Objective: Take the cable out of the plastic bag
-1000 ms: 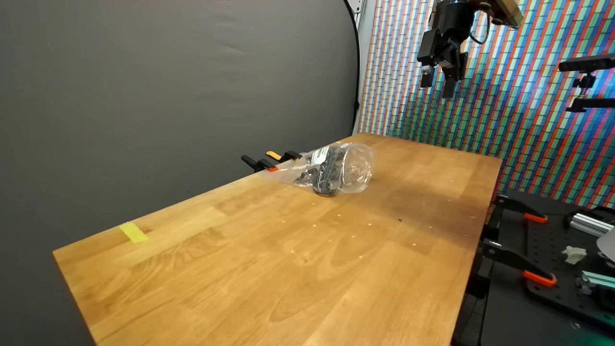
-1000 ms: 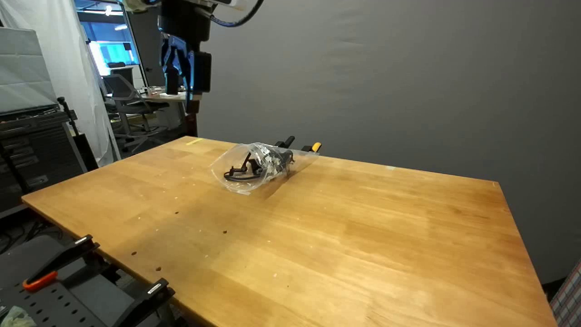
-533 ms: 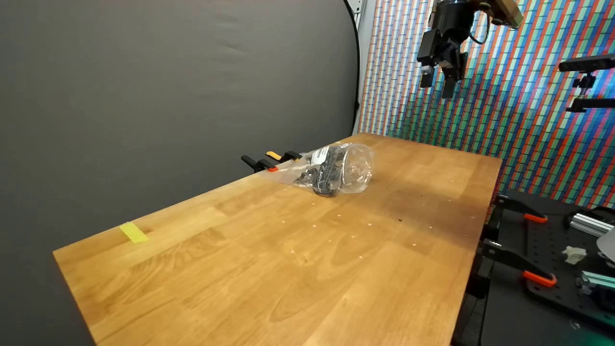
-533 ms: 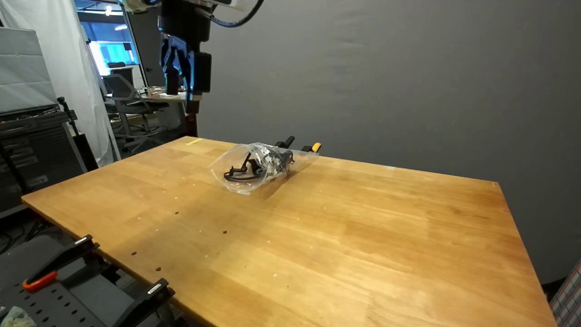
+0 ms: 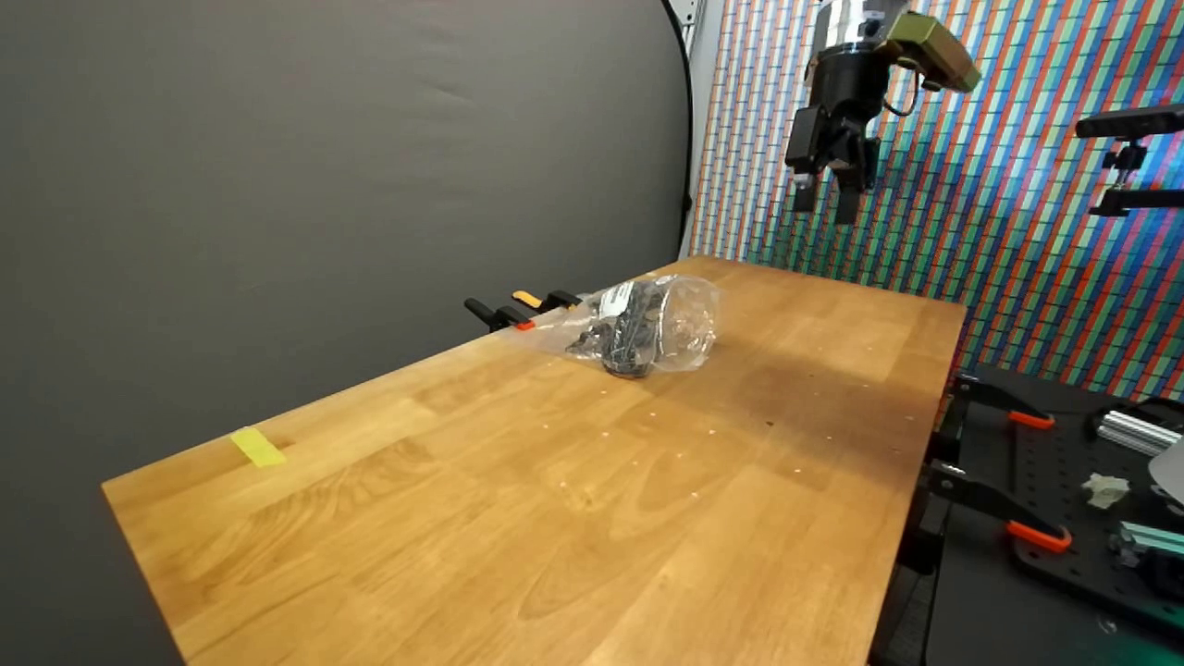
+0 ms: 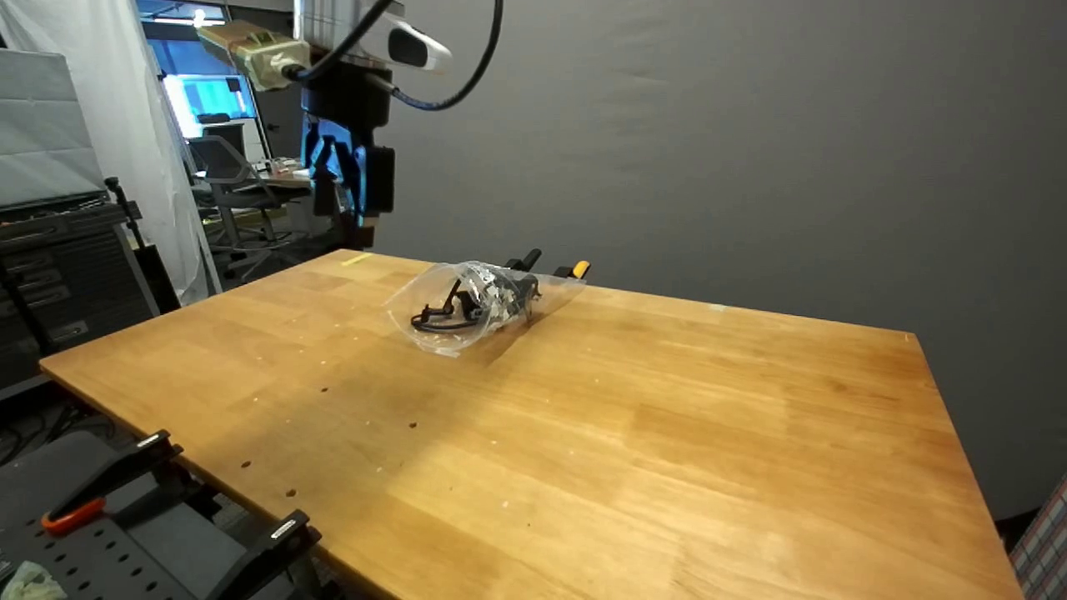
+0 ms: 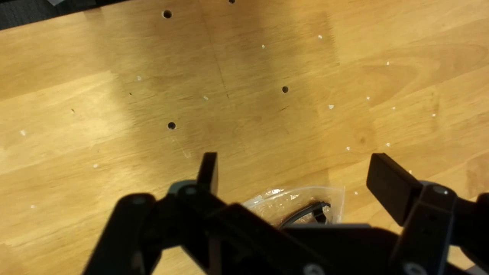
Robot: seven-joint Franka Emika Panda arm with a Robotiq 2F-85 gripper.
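A clear plastic bag (image 5: 692,319) lies on the wooden table near its back edge; it also shows in an exterior view (image 6: 404,307). A black cable (image 5: 631,340) is inside the bag, bundled, with a loop towards the wide end (image 6: 446,326). A white label (image 5: 615,300) shows on it. My gripper (image 5: 825,205) is open and empty, pointing down, well above the table and apart from the bag. In the wrist view the open jaws (image 7: 294,168) stand wide apart; part of the bag (image 7: 333,194) and cable (image 7: 300,214) shows between them, the rest hidden by the gripper.
Clamps with black and yellow handles (image 6: 575,270) stick up at the table's back edge beside the bag. Black clamps with orange parts (image 5: 1041,535) sit at the opposite edge. A yellow tape strip (image 5: 257,446) lies near a corner. A grey backdrop (image 6: 750,167) stands behind.
My gripper has come down, and in an exterior view it has also shifted slightly towards the bag. It stays open. The bag and cable have not moved.
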